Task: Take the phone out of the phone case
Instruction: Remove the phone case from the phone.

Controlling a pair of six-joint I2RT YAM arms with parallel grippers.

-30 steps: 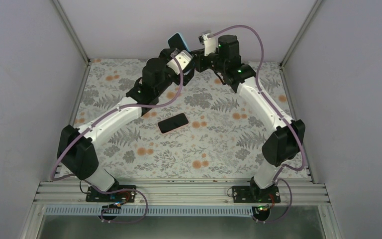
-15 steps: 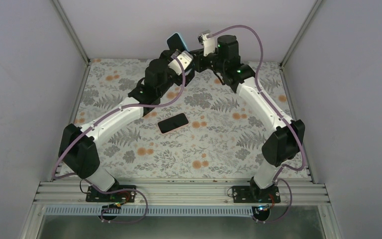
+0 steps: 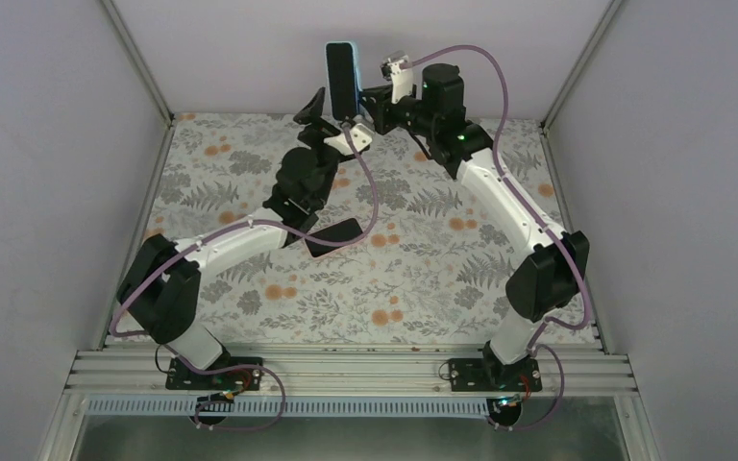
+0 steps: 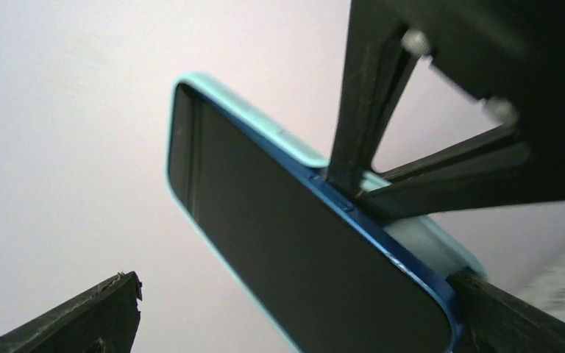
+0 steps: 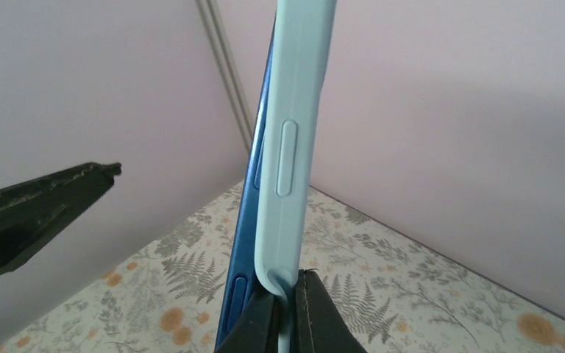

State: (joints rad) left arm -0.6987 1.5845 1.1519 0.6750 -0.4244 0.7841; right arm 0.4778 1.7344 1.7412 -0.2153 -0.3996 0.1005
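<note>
Floral bench [image 3: 423, 279] below; right fingers [image 5: 320, 318] clamp the lip of the pale-blue phone case [image 5: 294, 147], holding it upright at top centre of the overhead view, likely as an anchor; phone [image 4: 294, 250] inside, screen toward the left fingers [image 4: 103, 316], spread wide either side of it.

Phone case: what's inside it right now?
The blue phone is in the case, its side edge showing beside the case wall. The right gripper hides the bottom end.

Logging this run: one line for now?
left fingers open around phone | right fingers shut on case | phone in case, upright
</note>
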